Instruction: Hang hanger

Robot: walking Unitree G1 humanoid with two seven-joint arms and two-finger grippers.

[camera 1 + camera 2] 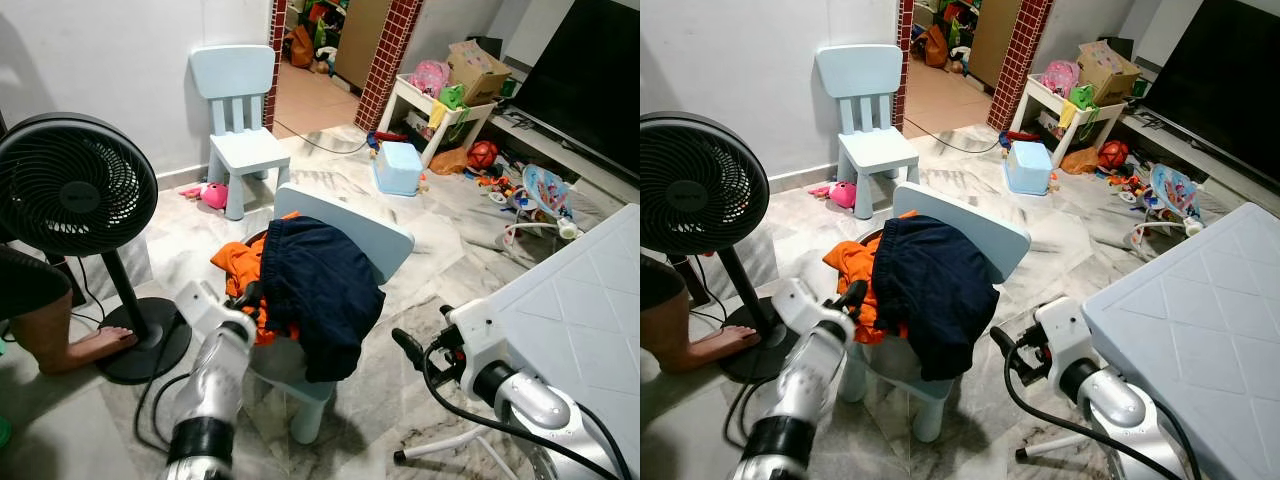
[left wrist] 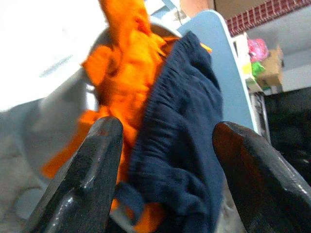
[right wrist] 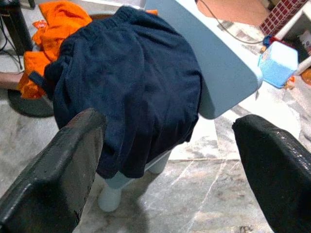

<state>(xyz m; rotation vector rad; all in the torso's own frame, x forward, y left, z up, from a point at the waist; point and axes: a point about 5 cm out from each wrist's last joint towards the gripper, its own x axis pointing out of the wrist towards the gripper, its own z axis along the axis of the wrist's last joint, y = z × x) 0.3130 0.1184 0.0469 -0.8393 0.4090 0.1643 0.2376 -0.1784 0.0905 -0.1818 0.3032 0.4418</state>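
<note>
A dark navy garment (image 1: 320,285) is draped over the seat and tilted backrest of a small light blue chair (image 1: 372,235). An orange garment (image 1: 238,262) is bunched on the chair's left side. My left gripper (image 1: 252,303) is open at the left edge of the seat. In the left wrist view its fingers (image 2: 92,170) straddle the orange (image 2: 116,82) and navy cloth (image 2: 184,126), very close. My right gripper (image 1: 408,348) is open and hangs low to the right of the chair, apart from it. The right wrist view looks at the navy garment (image 3: 131,82) from a short distance.
A black standing fan (image 1: 75,185) is at the left, with a person's foot (image 1: 95,345) by its base. A second blue chair (image 1: 240,110) stands by the wall. A white panel (image 1: 585,300) fills the right foreground. A blue box (image 1: 398,167) and toys lie beyond.
</note>
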